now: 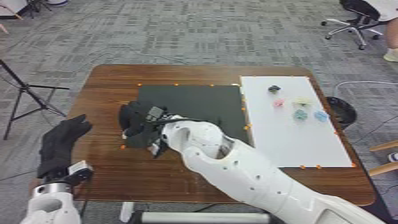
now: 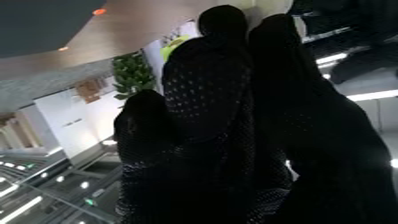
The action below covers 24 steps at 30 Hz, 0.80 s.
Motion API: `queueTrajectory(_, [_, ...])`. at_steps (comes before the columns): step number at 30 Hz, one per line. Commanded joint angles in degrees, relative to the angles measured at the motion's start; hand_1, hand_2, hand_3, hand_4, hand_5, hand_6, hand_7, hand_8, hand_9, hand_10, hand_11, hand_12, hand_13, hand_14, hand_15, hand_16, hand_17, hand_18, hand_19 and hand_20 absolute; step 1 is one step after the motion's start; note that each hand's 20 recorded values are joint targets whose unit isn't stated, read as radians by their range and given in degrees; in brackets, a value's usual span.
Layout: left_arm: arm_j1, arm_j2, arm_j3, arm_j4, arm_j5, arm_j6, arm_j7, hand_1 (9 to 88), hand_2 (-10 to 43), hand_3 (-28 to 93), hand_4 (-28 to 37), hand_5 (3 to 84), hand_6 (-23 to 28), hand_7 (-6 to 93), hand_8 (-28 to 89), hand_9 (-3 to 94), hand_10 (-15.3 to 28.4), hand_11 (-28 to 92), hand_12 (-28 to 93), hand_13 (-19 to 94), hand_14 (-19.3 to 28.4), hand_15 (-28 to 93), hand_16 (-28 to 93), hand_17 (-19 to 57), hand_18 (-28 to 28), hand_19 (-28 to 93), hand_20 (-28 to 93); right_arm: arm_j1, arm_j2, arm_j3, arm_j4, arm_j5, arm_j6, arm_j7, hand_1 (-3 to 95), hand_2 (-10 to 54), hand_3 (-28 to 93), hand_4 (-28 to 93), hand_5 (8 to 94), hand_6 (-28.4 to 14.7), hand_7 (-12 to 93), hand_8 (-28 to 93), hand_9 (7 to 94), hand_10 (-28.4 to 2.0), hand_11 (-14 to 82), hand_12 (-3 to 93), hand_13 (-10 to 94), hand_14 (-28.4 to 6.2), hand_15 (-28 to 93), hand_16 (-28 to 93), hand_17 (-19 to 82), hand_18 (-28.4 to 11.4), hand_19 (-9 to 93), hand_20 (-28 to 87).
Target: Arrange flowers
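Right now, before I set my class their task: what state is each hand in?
Left hand: open, with nothing seen in it.
Right hand: mostly closed; cannot be told whether it is holding something.

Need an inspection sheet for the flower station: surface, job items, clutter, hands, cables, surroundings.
Surface: brown wooden table, with black mat and white board on it.
Job's things: five small flowers on the board: dark, pink, cream, teal, blue.
Clutter: nothing seen beyond orange markers along mat and board edges.
Hands: right hand at the mat's left side; left hand open, beside the table's left edge.
Cables: pale cable on the floor, right.
Surroundings: tripod left; black bin and office chair right.
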Motion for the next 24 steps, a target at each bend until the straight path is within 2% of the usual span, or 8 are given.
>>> queueTrajectory(1, [-1.19,-0.2,0.87,0.11,-0.35,-1.06,0.33,23.4,21.0,69,-28.3,54.7,0.8,16.4,-8,56.3,14.4,21,15,47,17.3,18,2,11.9,11.2,7,21,-2.14,0.01,0.08,0.04,-5.07,-0.54,-0.8,60.0,-9.5,56,-16,74.2,1.0,27,12,87.6,-8.9,3.2,28.2,92,-1.7,42,36,61,-10.0,90,44])
queueTrajectory(10, [-1.61,-0.05,1.55,0.14,-0.54,-0.92,0.47,23.4,20.6,69,-28.3,54.7,0.8,16.5,-8,56.3,14.4,21,15,47,17.4,18,2,11.9,11.2,7,21,-2.37,-0.57,1.66,2.67,-7.97,0.8,-2.15,59.2,-9.5,56,-16,73.4,2.2,27,9,85.9,-8.6,3.5,24.7,92,-1.8,42,36,60,-10.1,91,44])
queueTrajectory(12, [-1.61,-0.13,1.54,0.15,-0.31,-1.33,0.43,23.4,20.5,69,-28.3,54.7,0.8,16.4,-8,56.3,14.5,21,15,47,17.4,18,2,11.9,11.2,7,21,-1.94,-0.06,0.47,2.52,-7.97,2.35,-0.99,59.0,-9.5,56,-16,73.2,2.2,27,9,85.7,-8.6,3.6,24.4,92,-1.9,42,36,60,-10.2,91,44])
queueTrajectory(13, [-1.68,-0.22,1.64,0.21,-0.18,-1.4,0.33,23.4,20.5,69,-28.3,54.7,0.8,16.4,-8,56.3,14.5,21,15,47,17.4,18,2,11.8,11.2,7,21,-2.33,-0.22,1.16,2.47,-8.38,1.41,-1.05,58.9,-9.5,56,-16,73.1,2.3,27,9,85.5,-8.7,3.6,24.2,92,-1.9,42,36,60,-10.2,91,44])
queueTrajectory(16, [-1.66,-0.26,1.73,0.21,-0.5,-1.07,0.57,23.5,20.5,69,-28.3,54.7,0.9,16.4,-8,56.2,14.4,21,15,47,17.4,18,2,11.8,11.2,7,21,-2.29,-0.4,1.39,3.1,-9.19,2.49,-0.7,58.7,-9.5,57,-16,72.9,2.4,28,9,84.9,-8.6,3.9,23.5,92,-1.8,42,36,60,-10.2,91,43])
queueTrajectory(21, [-2.19,-0.09,2.01,0.37,-0.3,-1.15,0.29,23.5,20.4,69,-28.3,54.7,0.9,16.3,-8,56.3,14.4,21,15,47,17.3,18,2,11.8,11.2,7,21,-1.93,-0.07,0.4,3.06,-8.89,3.41,1.56,58.2,-9.3,57,-16,72.2,3.0,28,9,84.1,-8.5,4.1,22.9,92,-1.9,42,36,60,-10.2,91,43])
queueTrajectory(24, [-1.8,-0.22,1.99,0.16,-0.31,-1.01,0.18,23.4,20.4,69,-28.3,54.6,0.9,16.4,-8,56.3,14.4,21,15,47,17.4,18,2,11.8,11.2,7,22,-2.3,-0.4,0.85,3.14,-9.51,2.8,1.18,57.9,-8.0,56,-16,71.5,3.0,28,8,82.7,-8.4,4.7,21.5,92,-1.9,43,36,60,-10.3,91,43])
